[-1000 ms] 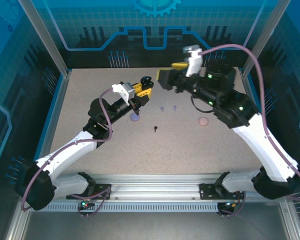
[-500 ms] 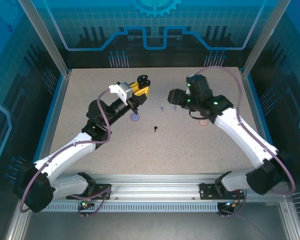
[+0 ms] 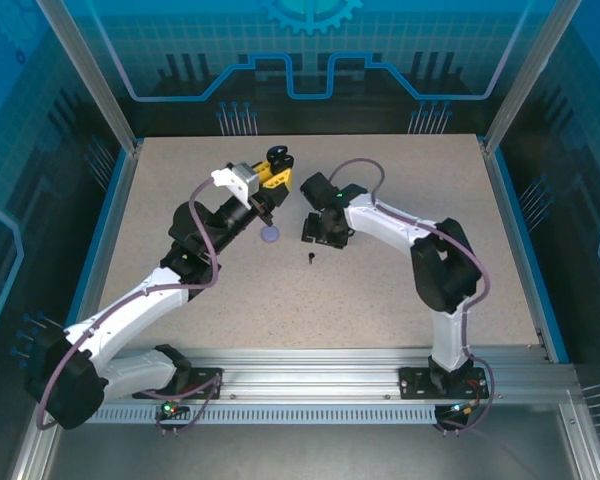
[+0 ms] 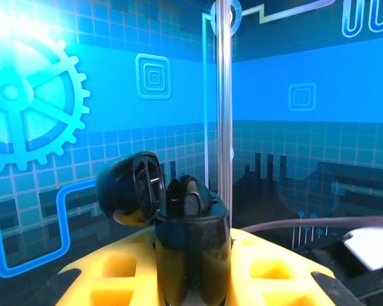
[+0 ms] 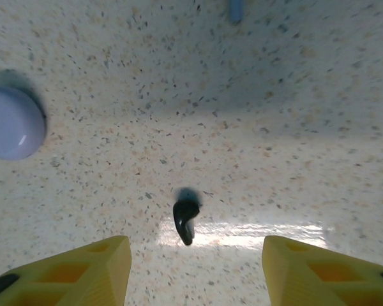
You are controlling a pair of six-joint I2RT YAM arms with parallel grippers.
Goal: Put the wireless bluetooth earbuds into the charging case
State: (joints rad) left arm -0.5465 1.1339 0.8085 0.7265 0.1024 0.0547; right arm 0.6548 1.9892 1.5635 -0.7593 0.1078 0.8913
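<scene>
My left gripper is shut on a black charging case, held up off the table. The case's lid is flipped open and one black earbud sits inside. A second black earbud lies on the speckled table, also seen from above. My right gripper hangs low just above it, open, with the earbud on the table ahead of the gap between the yellow fingertips. In the top view the right gripper points down just behind the earbud.
A round lavender case rests on the table between the two grippers, at the left in the right wrist view. A lavender earbud shows at the top edge there. The blue enclosure walls and metal posts ring the table.
The right arm swung left and down from its raised pose to just above the black earbud, and its jaws narrowed. The left gripper shifted slightly with the black case.
</scene>
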